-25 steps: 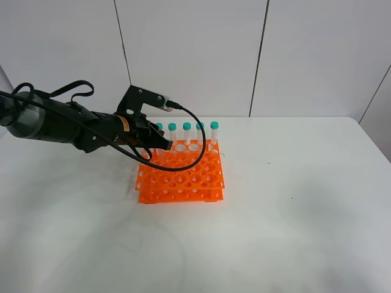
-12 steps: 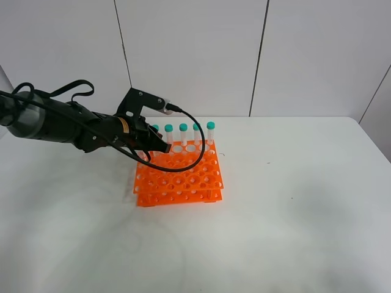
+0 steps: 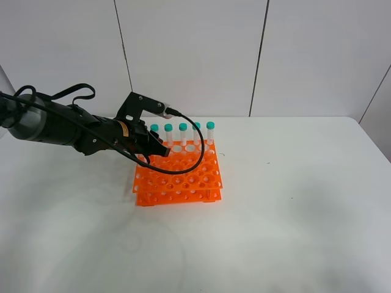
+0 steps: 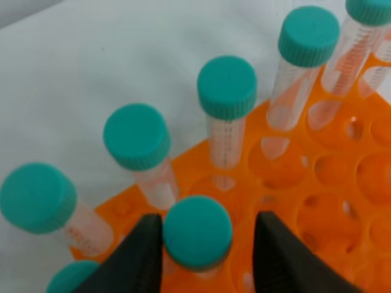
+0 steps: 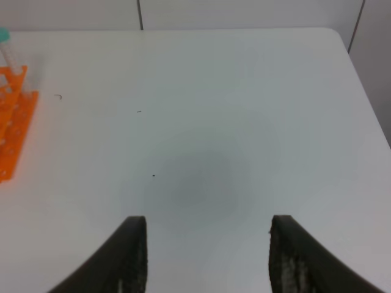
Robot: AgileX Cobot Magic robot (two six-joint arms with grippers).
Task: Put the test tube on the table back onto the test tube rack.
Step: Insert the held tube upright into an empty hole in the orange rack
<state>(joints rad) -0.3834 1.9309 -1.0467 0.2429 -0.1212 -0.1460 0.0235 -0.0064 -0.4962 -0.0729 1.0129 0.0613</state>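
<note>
Test tube [image 4: 197,235]: clear, teal-capped, upright in orange rack [image 4: 317,201] between hand [image 4: 204,256] fingers.

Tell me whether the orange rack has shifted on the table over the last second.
Yes. The test tube rack has slid slightly left and a touch away from the back wall: its right front corner now sits further from the small dark speck on the table.

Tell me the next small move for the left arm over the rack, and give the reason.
Probably open the left gripper a little wider, then lift straight up. The test tube between its fingers already stands in a hole of the test tube rack, with a gap showing on one side of the cap, so it looks released. Rising vertically should avoid knocking the neighbouring tubes close by.
</note>
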